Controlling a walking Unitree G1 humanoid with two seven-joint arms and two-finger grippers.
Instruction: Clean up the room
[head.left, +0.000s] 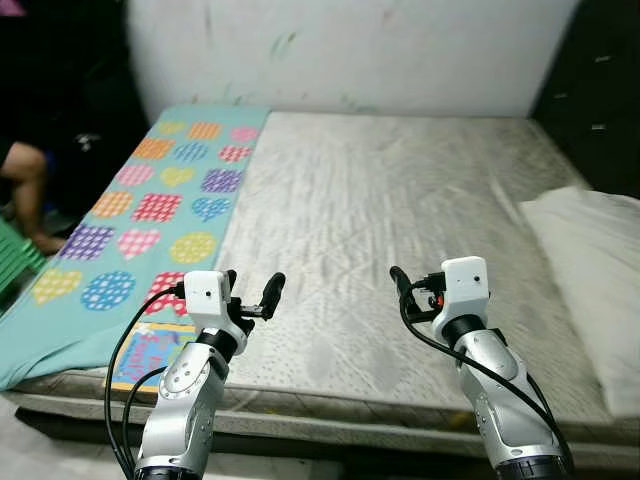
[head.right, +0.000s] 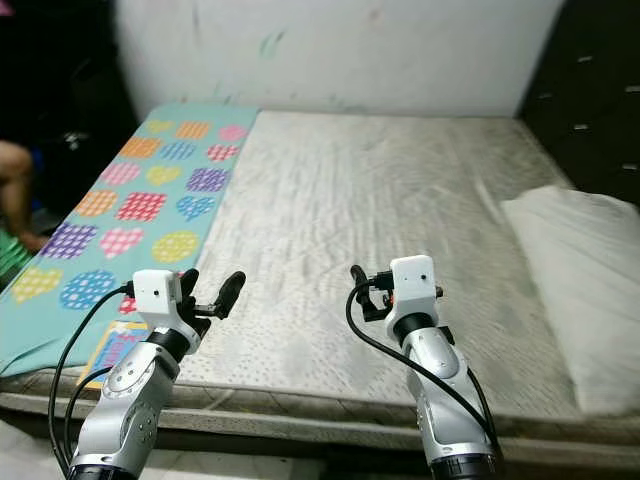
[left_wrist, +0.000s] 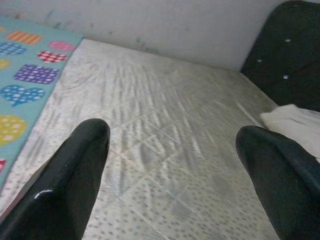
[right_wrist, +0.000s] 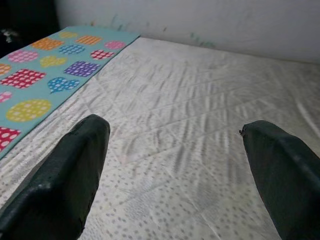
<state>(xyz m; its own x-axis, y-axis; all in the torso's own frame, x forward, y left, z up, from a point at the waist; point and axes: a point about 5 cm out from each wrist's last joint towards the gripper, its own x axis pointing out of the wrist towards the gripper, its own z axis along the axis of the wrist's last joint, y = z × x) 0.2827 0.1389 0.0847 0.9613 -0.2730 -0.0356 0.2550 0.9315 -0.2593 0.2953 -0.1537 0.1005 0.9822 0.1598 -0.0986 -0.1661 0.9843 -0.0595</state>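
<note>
A bare grey mattress (head.left: 400, 190) lies before me. A teal sheet (head.left: 150, 200) printed with coloured hearts covers its left strip. A white pillow (head.left: 590, 260) rests along the right edge. A colourful flat booklet (head.left: 150, 355) lies on the sheet's near corner, partly behind my left arm. My left gripper (head.left: 253, 286) hovers open above the mattress's near edge, next to the sheet. My right gripper (head.left: 408, 284) is also open, above the near middle of the mattress. Both wrist views show wide-apart fingers (left_wrist: 75, 170) (right_wrist: 70, 170) with nothing between them.
A pale wall (head.left: 350, 50) stands behind the bed, and dark padded furniture (head.left: 600, 90) is at the far right. At the left edge are a person's leg (head.left: 25, 180) and a green chair (head.left: 15, 265). The floor (head.left: 40, 445) shows below the bed's front edge.
</note>
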